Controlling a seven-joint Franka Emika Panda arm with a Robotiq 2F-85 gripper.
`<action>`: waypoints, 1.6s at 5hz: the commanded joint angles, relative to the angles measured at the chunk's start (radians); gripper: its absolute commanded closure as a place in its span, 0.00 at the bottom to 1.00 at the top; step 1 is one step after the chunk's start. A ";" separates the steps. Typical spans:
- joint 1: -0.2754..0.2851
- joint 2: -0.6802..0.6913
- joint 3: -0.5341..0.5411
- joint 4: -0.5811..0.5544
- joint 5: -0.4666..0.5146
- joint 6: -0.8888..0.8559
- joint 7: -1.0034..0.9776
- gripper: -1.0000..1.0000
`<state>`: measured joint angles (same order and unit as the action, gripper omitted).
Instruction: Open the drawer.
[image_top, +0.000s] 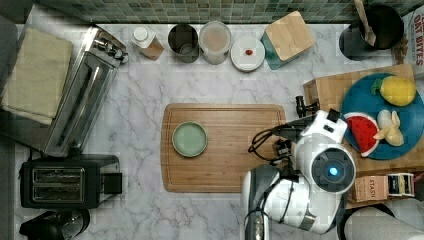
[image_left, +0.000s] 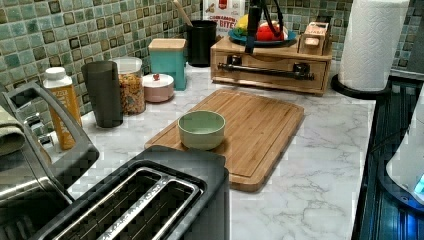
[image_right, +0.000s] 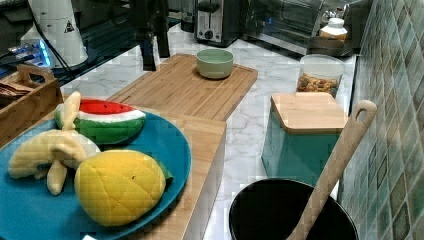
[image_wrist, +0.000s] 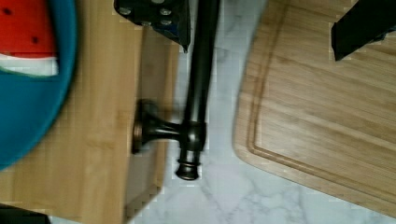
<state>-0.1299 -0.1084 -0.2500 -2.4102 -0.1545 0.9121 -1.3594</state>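
— from the top view, where was the drawer (image_top: 320, 95)?
— under the fruit plate (image_top: 385, 117), at the top view's right.
— and the wrist view?
— the hand (image_wrist: 261, 21) hung spread, one finger each side of the handle (image_wrist: 201, 79), across its long axis.

bowl (image_top: 189, 139): 1 | cutting board (image_top: 235, 170): 1 | toaster (image_top: 65, 187): 1 | drawer (image_left: 270, 70): 1

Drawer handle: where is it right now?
In the left view the drawer handle runs across the front of the wooden box at the back, under the blue plate, just beyond the cutting board. The gripper hangs above it.
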 joint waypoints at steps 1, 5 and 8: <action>0.012 0.055 -0.031 -0.041 0.029 0.071 -0.142 0.00; -0.057 0.243 -0.033 -0.091 0.031 0.363 -0.146 0.00; -0.035 0.355 -0.023 -0.055 0.027 0.416 -0.039 0.00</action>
<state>-0.1713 0.1989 -0.2443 -2.4824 -0.1015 1.3447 -1.4541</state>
